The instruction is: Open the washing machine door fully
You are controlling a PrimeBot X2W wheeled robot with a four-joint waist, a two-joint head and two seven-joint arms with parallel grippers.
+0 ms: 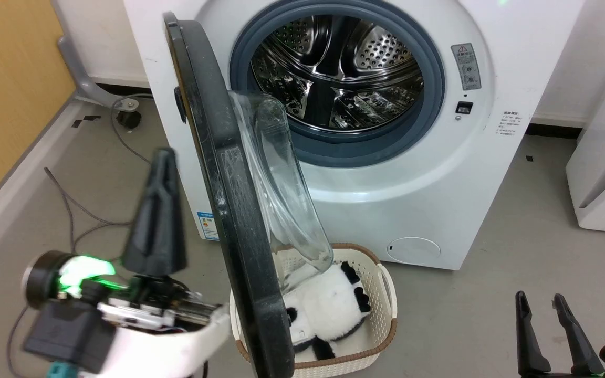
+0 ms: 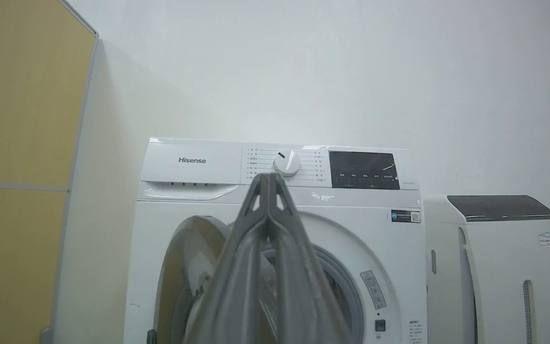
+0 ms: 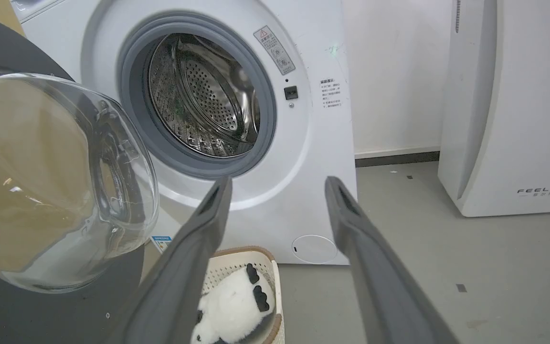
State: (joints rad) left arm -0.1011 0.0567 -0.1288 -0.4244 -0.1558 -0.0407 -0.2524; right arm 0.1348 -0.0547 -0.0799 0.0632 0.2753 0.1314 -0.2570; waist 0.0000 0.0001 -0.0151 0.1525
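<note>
The washing machine door [image 1: 227, 210] hides part of the basket [image 1: 384, 310]; its lower edge is cut off.

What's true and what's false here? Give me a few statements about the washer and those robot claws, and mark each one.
1. The washing machine door stands open, baring the drum. True.
2. The left gripper is spread wide. False: its fingers are pressed together.
3. A basket holding a panda plush toy sits before the washing machine. True.
4. The right gripper clamps the door. False: it is open, holding nothing, apart from the door.
5. The drum is stuffed with laundry. False: it looks empty.
</note>
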